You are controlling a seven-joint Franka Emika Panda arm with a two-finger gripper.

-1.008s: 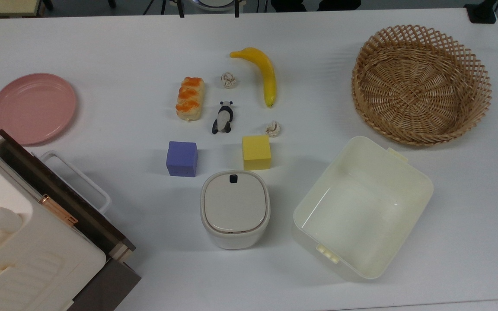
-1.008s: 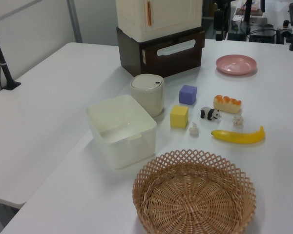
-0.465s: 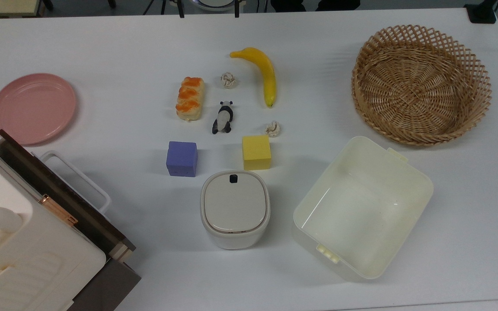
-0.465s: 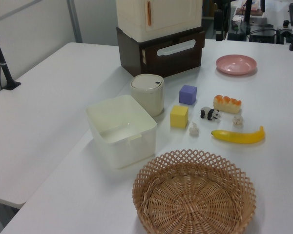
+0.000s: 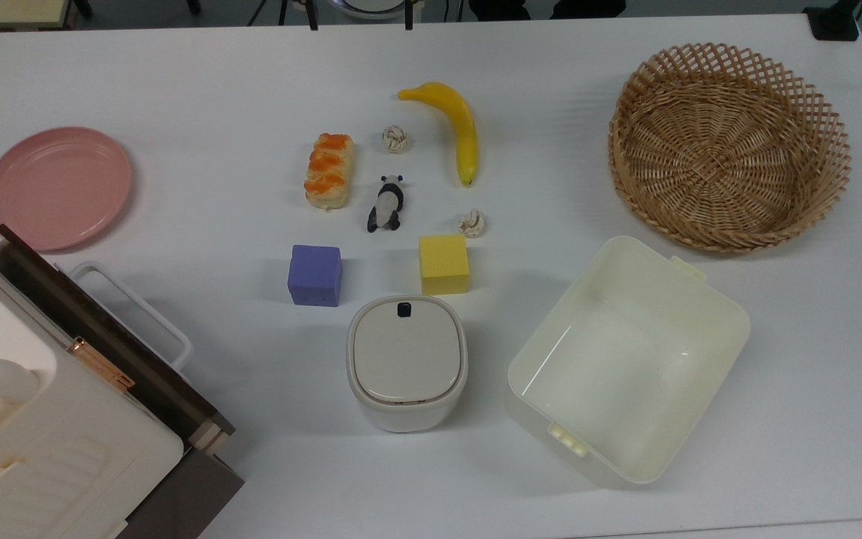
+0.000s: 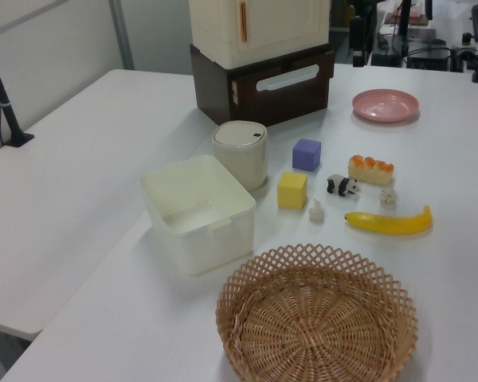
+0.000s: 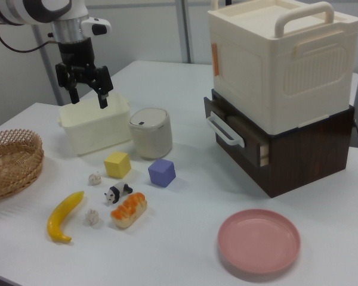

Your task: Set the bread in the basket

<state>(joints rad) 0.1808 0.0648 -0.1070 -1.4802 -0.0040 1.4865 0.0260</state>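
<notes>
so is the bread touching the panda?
Apart. The top view shows a strip of bare white table between the bread and the panda; the left view shows the same gap.

White table [image 5: 176, 90] bears bread [image 5: 328, 171], basket [image 5: 730, 146], banana [image 5: 455, 127].

White rounded arm [image 7: 33, 11] with black joint bands, black two-fingered claw [image 7: 88, 95], thin dark cable
</notes>
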